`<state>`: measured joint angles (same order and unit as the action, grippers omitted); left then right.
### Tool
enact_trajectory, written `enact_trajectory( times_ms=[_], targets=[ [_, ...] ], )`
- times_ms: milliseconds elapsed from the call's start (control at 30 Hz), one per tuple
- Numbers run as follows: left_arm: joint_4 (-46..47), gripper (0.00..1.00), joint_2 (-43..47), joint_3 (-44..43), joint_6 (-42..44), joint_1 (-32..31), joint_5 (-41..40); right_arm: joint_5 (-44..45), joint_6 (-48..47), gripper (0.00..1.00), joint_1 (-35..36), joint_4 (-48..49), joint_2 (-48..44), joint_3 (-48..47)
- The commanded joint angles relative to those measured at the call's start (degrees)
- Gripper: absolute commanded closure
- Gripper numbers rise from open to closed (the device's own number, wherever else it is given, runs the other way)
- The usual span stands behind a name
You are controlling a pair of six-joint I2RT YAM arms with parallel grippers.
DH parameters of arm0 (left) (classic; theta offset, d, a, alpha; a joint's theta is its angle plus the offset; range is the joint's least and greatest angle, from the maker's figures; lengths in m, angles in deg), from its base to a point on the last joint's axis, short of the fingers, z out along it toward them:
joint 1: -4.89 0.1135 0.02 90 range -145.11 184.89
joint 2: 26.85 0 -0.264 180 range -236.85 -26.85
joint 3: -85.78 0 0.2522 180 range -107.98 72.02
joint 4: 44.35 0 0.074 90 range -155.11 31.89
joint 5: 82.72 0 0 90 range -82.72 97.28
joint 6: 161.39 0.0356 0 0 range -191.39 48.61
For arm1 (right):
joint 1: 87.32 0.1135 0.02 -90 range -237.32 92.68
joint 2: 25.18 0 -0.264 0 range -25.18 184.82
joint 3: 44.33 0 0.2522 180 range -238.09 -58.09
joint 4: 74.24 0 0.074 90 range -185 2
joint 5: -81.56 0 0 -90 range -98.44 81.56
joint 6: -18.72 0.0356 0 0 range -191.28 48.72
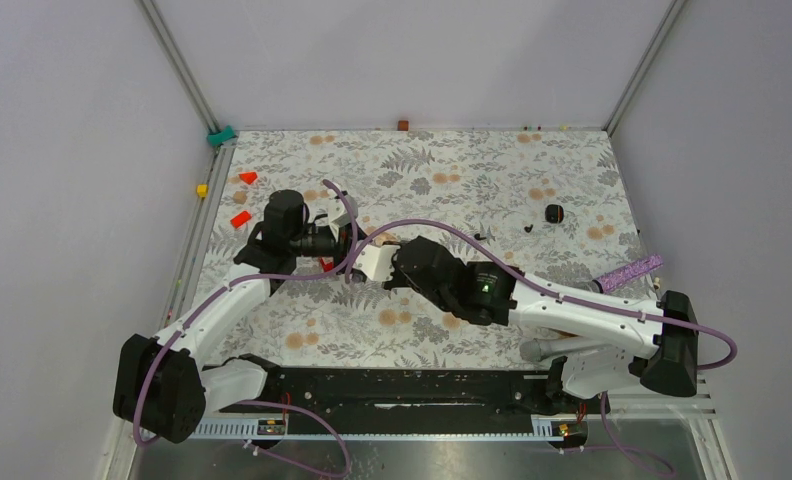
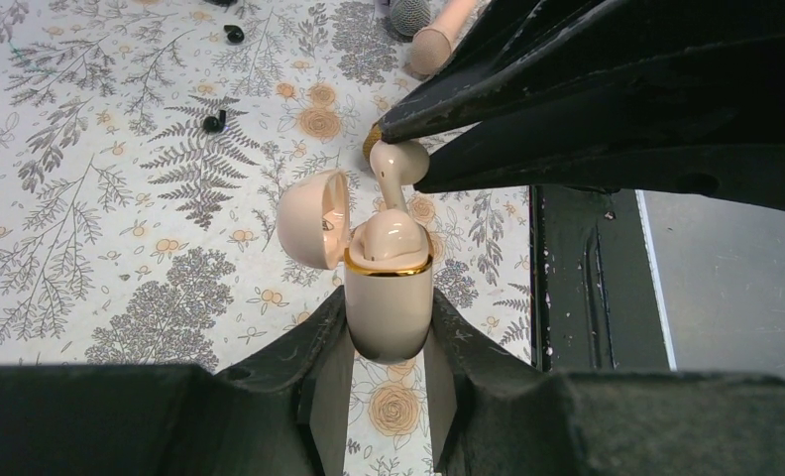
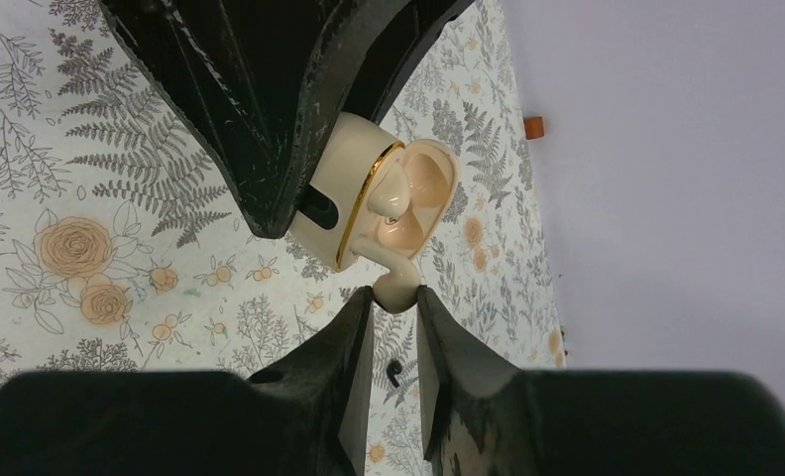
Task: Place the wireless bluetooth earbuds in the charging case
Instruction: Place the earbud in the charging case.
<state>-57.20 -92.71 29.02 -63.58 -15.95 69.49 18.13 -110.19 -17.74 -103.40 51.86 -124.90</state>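
Gripping an open cream case (image 2: pixel 389 309) between the left fingers (image 2: pixel 321 369), mid-frame above the tabletop (image 2: pixel 121 248); pinching a pale earbud (image 2: pixel 400 164) by its head with the right fingers (image 3: pixel 355 342), stem down in the case.

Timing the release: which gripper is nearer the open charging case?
Left. The left gripper is clamped on the charging case body; the right gripper sits just beyond its open mouth, pinching a pale earbud whose stem reaches the opening.

The charging case (image 2: pixel 389 312) is smooth, glossy plastic with a shiny gold band (image 2: pixel 389 267); the tablecloth (image 2: pixel 121 258) looks matt.
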Motion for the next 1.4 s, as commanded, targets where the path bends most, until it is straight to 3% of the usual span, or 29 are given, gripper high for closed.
enact_trajectory(
  times_ms=[0, 633, 1367],
  targets=[
    [3.5, 1.00, 0.0, -1.1, -0.2, 0.1, -1.9, 3.5, -1.5, 0.78, 1.2, 4.0, 0.3, 0.4],
    [4.6, 1.00, 0.7, -0.6, -0.9, 0.5, 0.9, 7.5, -4.6, 0.78, 1.2, 8.4, 0.7, 2.5],
    [6.1, 1.00, 0.6, -0.1, -2.0, 0.7, 0.7, 0.2, -0.6, 0.78, 1.5, 4.6, 1.0, 1.8]
  ],
)
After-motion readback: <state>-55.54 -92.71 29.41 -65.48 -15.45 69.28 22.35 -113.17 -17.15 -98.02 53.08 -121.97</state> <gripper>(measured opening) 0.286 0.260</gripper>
